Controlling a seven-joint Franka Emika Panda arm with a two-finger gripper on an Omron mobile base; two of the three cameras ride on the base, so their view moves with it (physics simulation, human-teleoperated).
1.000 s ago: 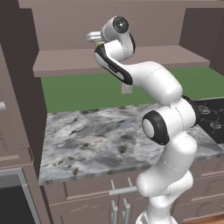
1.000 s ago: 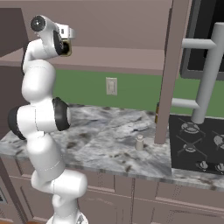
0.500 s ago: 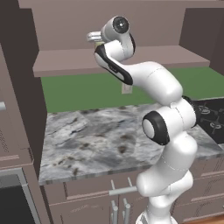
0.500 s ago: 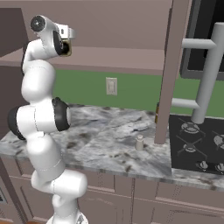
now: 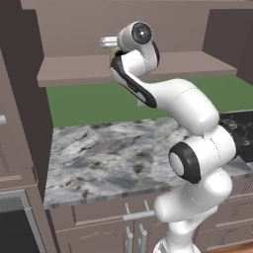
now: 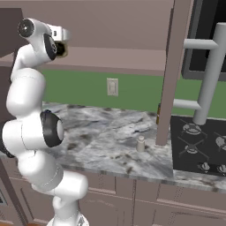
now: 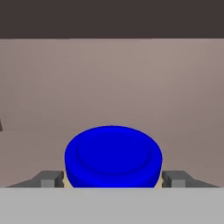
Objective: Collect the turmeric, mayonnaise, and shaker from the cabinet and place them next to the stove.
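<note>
While the gripper sits up in the cabinet, its two fingers are closed on one jar of mayonnaise, gripping it. The jar is round and squat with a smooth glossy blue lid, held upright in the gripper. One small pale shaker stands on the marbled counter near the black stove.

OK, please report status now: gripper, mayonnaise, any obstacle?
Gripper closed, one fingertip each side of the mayonnaise, at its blue lid. Jar held in gripper. Shaker already on counter beside stove. No obstacle seen.
</note>
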